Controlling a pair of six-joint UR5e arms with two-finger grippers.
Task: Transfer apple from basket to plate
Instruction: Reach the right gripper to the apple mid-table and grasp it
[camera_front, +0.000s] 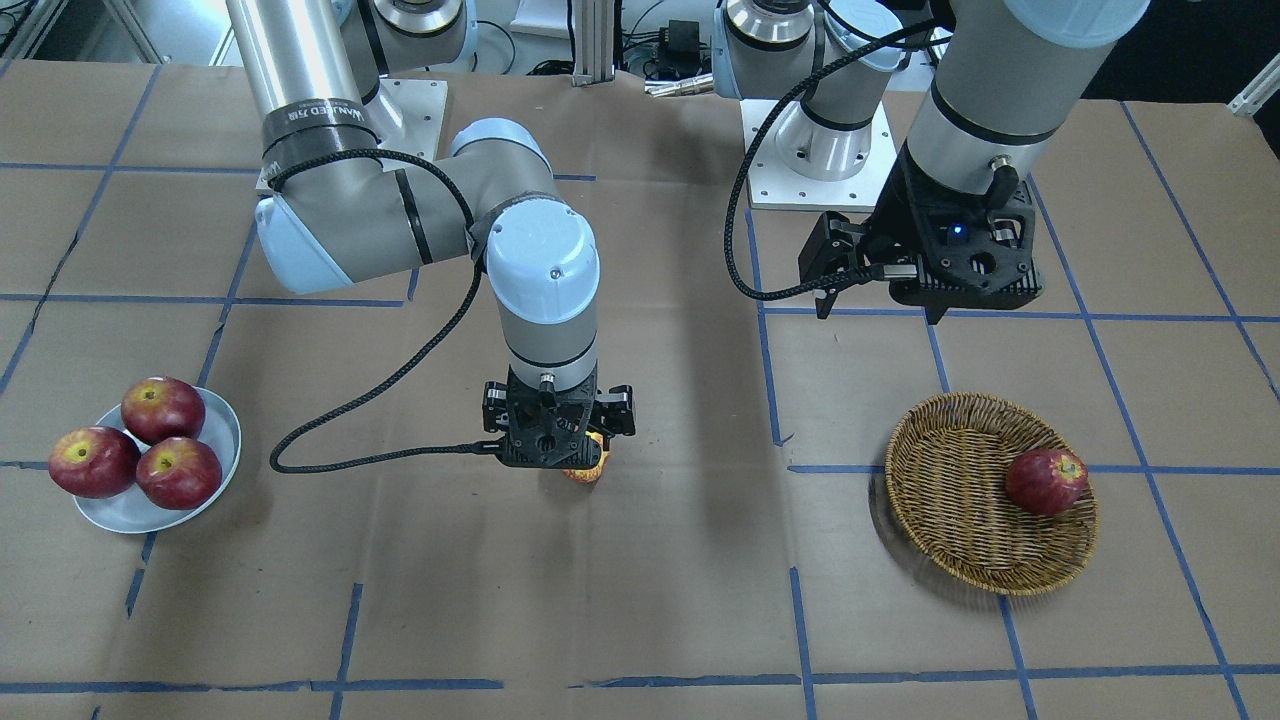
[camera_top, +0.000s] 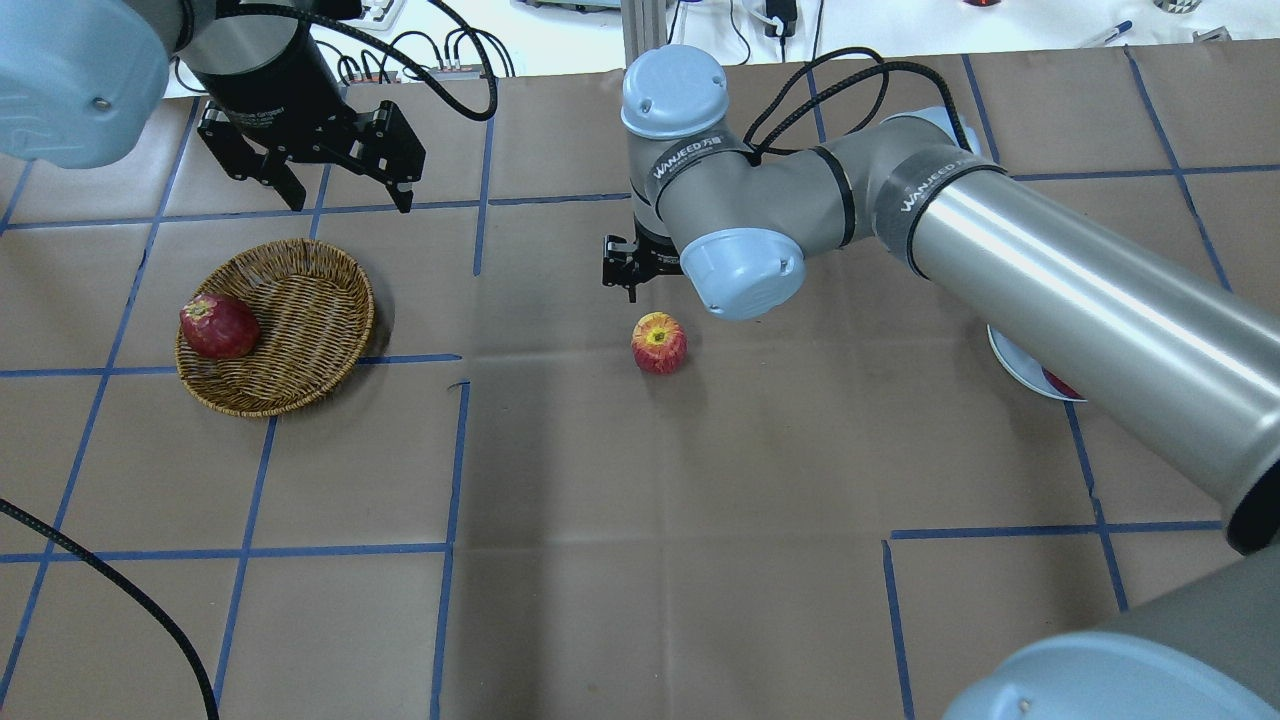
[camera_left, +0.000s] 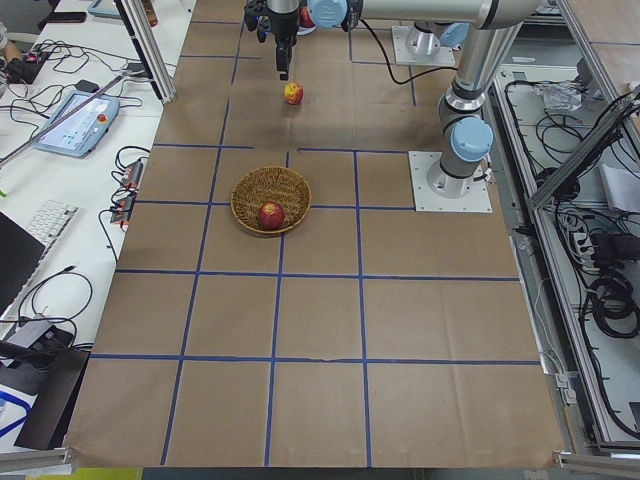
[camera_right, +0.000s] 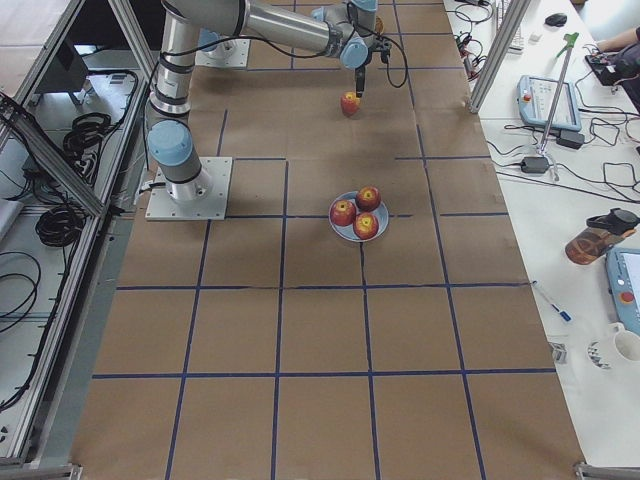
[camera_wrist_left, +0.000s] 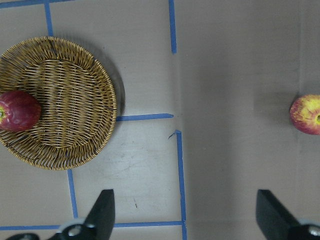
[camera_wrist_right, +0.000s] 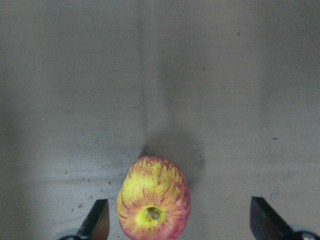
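Note:
The apple (camera_top: 659, 343), red streaked with yellow, lies on the brown paper at mid-table, between the basket (camera_top: 300, 310) and the plate (camera_front: 225, 430). My right gripper (camera_wrist_right: 181, 226) hangs open just above it. In the right wrist view the apple (camera_wrist_right: 153, 205) shows between the two fingers, nearer the left one. In the front view the right gripper (camera_front: 556, 445) hides most of the apple (camera_front: 590, 470). My left gripper (camera_top: 350, 200) is open and empty, raised above the table beyond the basket's far side.
One dark red apple (camera_top: 218, 326) lies at the edge of the basket. Three dark red apples (camera_front: 160, 410) fill the plate, which my right arm mostly hides in the overhead view. Blue tape lines cross the paper.

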